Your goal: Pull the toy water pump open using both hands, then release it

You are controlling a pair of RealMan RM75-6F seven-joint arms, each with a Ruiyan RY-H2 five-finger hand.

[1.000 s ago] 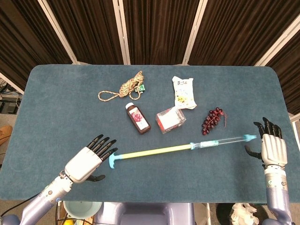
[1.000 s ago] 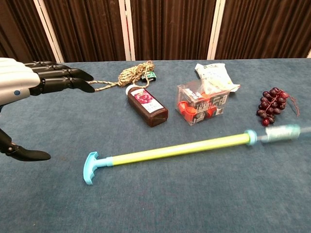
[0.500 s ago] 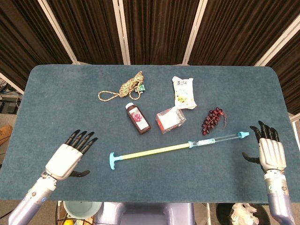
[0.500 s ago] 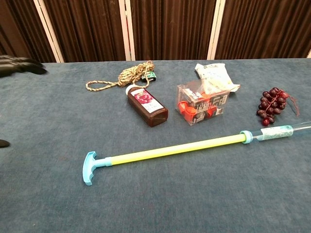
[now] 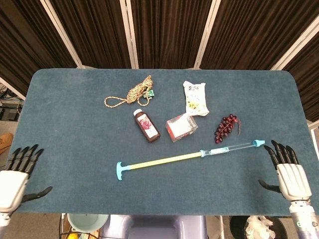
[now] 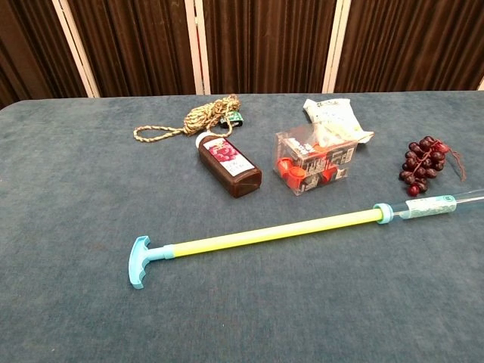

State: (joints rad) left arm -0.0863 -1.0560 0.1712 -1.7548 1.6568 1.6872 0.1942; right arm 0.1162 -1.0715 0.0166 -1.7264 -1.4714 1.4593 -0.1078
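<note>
The toy water pump point(image 5: 164, 160) point(image 6: 265, 232) lies on the blue table, pulled out long: a blue T-handle point(image 5: 119, 171) at the left end, a yellow rod, then a clear barrel with a blue tip point(image 5: 258, 143) at the right. Nothing touches it. My left hand point(image 5: 12, 177) hovers at the table's front left corner, fingers spread, far from the handle. At the front right edge my right hand point(image 5: 289, 174) is spread open, a little below the pump's tip. Neither hand shows in the chest view.
Behind the pump lie a coiled rope point(image 5: 134, 93), a dark juice bottle point(image 5: 146, 125), a clear box with red contents point(image 5: 181, 126), a white snack bag point(image 5: 195, 98) and a bunch of dark grapes point(image 5: 227, 127).
Both hands have drawn back from the pump toward the table's front corners, the left one much further. The pump has settled flat and has not moved in the last half second.
</note>
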